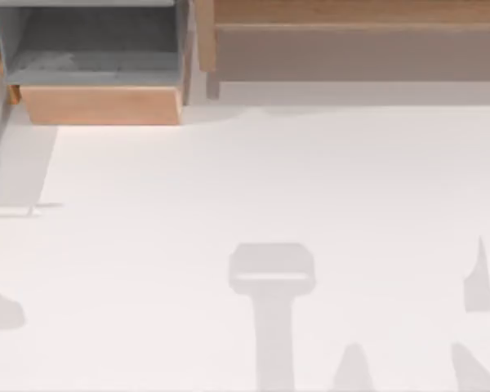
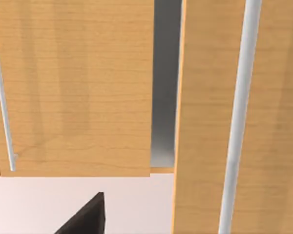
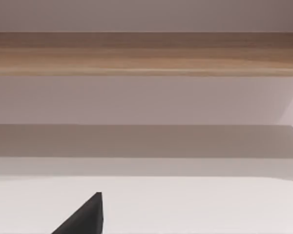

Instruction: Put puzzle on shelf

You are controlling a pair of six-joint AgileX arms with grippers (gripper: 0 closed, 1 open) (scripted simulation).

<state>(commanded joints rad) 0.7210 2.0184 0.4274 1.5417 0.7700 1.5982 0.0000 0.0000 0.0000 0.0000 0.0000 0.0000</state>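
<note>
Jaws' state impossible to tell on either arm; right wrist facing the shelf across white table.

Rendered simulation workspace: a plain white table backed by a light-wood shelf, a grey-lined wooden box, and flat wooden cabinet doors with metal handles.

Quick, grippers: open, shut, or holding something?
Left gripper: cannot be told, a dark finger tip over the table.
Right gripper: cannot be told, same.
</note>
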